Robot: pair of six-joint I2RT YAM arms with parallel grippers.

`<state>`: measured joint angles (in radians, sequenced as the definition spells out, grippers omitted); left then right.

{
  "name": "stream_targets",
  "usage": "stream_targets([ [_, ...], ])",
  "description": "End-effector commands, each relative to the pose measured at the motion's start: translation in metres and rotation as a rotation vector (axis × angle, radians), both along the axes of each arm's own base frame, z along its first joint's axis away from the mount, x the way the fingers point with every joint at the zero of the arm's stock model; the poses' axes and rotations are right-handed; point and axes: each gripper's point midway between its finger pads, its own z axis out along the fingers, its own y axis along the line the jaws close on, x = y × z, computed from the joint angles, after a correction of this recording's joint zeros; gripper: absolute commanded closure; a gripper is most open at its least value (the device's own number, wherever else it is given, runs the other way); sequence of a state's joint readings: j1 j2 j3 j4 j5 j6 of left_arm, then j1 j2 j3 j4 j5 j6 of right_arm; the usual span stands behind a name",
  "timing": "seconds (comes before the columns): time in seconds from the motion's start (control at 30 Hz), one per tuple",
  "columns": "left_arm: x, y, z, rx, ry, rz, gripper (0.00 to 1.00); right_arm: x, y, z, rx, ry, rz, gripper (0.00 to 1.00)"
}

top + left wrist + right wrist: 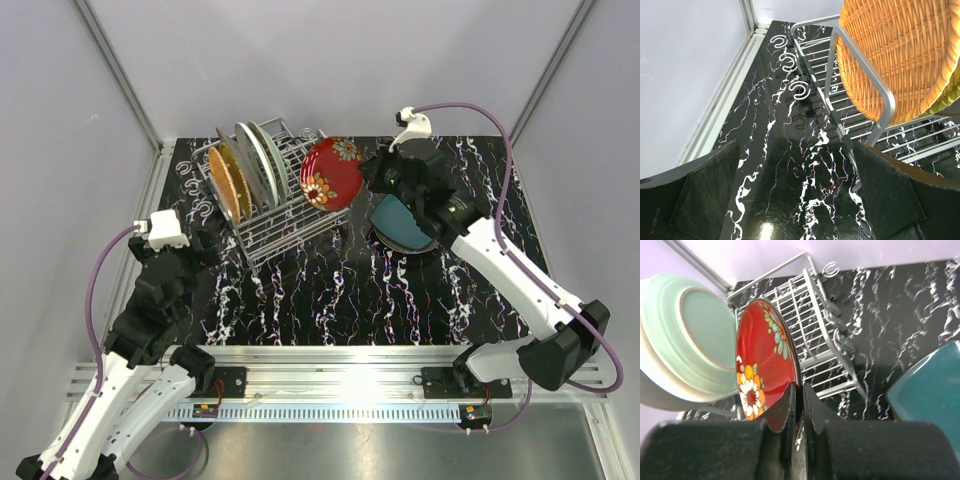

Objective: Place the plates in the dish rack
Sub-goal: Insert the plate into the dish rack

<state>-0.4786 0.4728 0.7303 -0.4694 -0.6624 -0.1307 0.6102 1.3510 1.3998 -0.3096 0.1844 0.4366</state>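
Note:
The silver wire dish rack (290, 215) stands at the table's back left. An orange woven plate (226, 182), a pale blue-green plate (268, 160) and others stand on edge in it. My right gripper (368, 172) is shut on the rim of the red flowered plate (332, 172) and holds it upright at the rack's right end; the right wrist view shows the red plate (762, 365) pinched between my fingers (788, 402). A dark teal plate (402, 225) lies flat on the table under the right arm. My left gripper (795, 195) is open and empty, left of the rack.
White hooks (800, 90) hang on the rack's left rail. The rack's rail (880, 90) and the orange plate (900, 50) stand close to the left gripper's right finger. A metal frame post (158, 150) borders the table at left.

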Motion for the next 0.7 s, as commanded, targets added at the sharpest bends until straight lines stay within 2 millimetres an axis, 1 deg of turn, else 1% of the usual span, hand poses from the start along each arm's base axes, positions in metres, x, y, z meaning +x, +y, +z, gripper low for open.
stream_targets([
  [0.0,0.001,0.004,0.009,-0.012,-0.041,0.027,0.01,0.012,-0.002,0.057,0.012,-0.155,-0.097,1.00],
  [0.1,0.001,0.005,0.010,-0.013,-0.046,0.026,0.01,0.015,0.006,0.055,-0.017,-0.158,-0.092,1.00],
  [0.17,0.001,0.004,0.009,-0.012,-0.043,0.025,0.01,0.017,0.008,0.057,-0.036,-0.165,-0.095,1.00],
  [0.2,0.001,0.004,0.009,-0.013,-0.043,0.020,0.01,0.018,0.011,0.054,-0.050,-0.162,-0.089,1.00],
  [0.27,0.001,0.004,0.010,-0.015,-0.044,0.022,0.01,0.020,0.012,0.056,-0.070,-0.174,-0.093,1.00],
  [0.3,0.001,0.003,0.009,-0.014,-0.043,0.021,0.01,0.019,0.017,0.054,-0.079,-0.175,-0.083,1.00],
  [0.43,0.001,0.002,0.009,-0.016,-0.042,0.012,0.01,0.021,0.024,0.053,-0.115,-0.187,-0.076,1.00],
  [0.67,0.001,0.001,0.010,-0.020,-0.047,0.004,0.01,0.021,0.035,0.059,-0.126,-0.215,-0.069,1.00],
])
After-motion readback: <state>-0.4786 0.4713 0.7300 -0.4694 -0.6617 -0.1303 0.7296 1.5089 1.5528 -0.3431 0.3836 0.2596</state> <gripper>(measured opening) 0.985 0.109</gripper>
